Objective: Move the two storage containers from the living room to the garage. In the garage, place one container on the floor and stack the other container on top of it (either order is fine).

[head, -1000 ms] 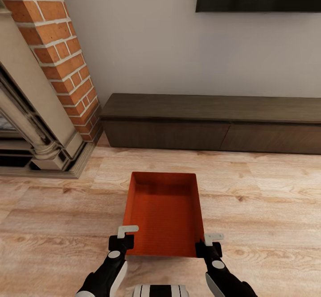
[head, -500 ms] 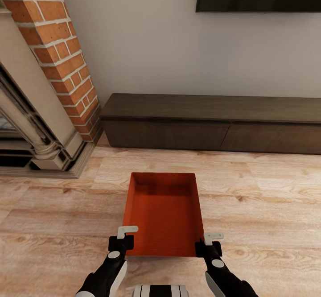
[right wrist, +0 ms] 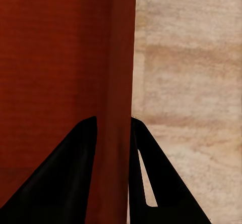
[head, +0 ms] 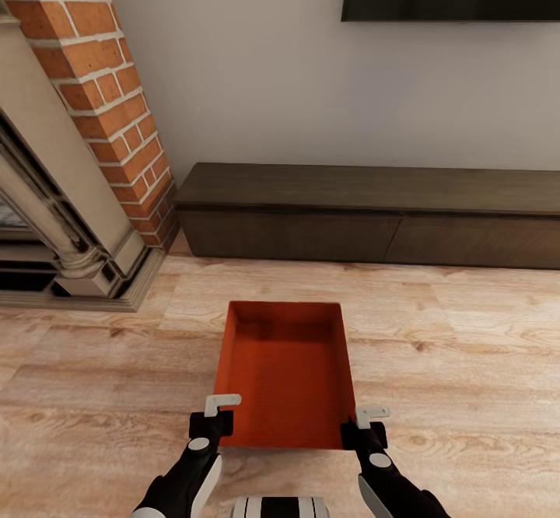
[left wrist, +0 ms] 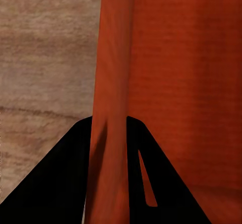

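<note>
Claws (head: 215, 417) astride bin (head: 285, 374), plank floor (head: 467, 362)

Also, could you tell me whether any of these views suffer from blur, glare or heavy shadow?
Head view: evenly lit and sharp, no glare, faint shade inside the storage container. Left wrist view: the floor looks soft and blurred, the fingers plain black silhouettes. Right wrist view: container wall slightly soft, fingers again featureless black.
</note>
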Tool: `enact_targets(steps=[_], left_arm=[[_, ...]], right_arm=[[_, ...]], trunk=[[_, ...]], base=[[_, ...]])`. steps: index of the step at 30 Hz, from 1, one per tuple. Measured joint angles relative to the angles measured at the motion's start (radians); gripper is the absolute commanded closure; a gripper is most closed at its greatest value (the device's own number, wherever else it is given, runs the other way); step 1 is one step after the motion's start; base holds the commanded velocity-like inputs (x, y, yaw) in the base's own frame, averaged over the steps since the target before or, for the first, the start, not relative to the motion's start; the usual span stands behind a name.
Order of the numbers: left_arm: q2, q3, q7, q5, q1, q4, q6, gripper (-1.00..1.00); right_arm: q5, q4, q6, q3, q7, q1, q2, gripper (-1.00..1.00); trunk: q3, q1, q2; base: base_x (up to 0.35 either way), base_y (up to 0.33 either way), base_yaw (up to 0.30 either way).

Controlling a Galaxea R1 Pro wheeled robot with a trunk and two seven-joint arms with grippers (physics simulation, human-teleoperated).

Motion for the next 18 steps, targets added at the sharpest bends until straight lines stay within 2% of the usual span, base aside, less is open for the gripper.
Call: enact_targets(steps=[4,11,18], left_arm=[[0.0,0.005,0.0,0.001,0.0,0.001,0.033,1.0],[0.0,0.007,0.0,0.001,0.0,0.001,0.043,1.0],[0.0,0.007,-0.001,0.0,-0.001,0.001,0.044,1.0]], right_arm=[[0.004,0.0,0.039,-0.016,0.012,0.0,0.005,1.0],[0.004,0.0,0.049,-0.019,0.015,0.0,0.005,1.0],[0.004,0.001,0.049,-0.019,0.016,0.0,0.005,1.0]], trunk=[[0.0,0.0,0.0],[0.0,0.0,0.0],[0.022,-0.027,0.049]], base=[[0.0,0.0,0.0],[0.0,0.0,0.0],[0.0,0.0,0.0]])
